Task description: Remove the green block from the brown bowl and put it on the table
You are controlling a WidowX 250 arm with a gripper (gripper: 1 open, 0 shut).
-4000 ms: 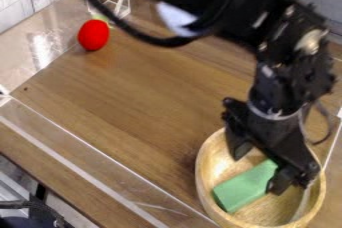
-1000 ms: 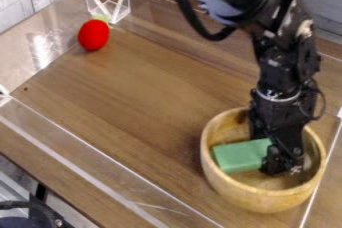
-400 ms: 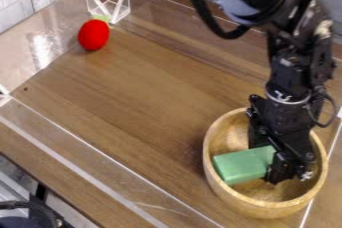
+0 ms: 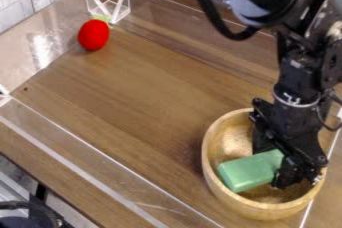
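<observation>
Hand (image 4: 290,169) is down inside the brown bowl (image 4: 225,137) near the bench's (image 4: 147,102) front-right corner, fingers clamped on the green block (image 4: 254,170) (tilted, not lifted clear). Extraction and placement remain.

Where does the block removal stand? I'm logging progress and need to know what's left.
Nothing looks finished: the green block lies inside the brown bowl. In hand: the gripper is down in the bowl at the block's right end, gripping the block. Left: lifting the block out and setting it on the table.
</observation>
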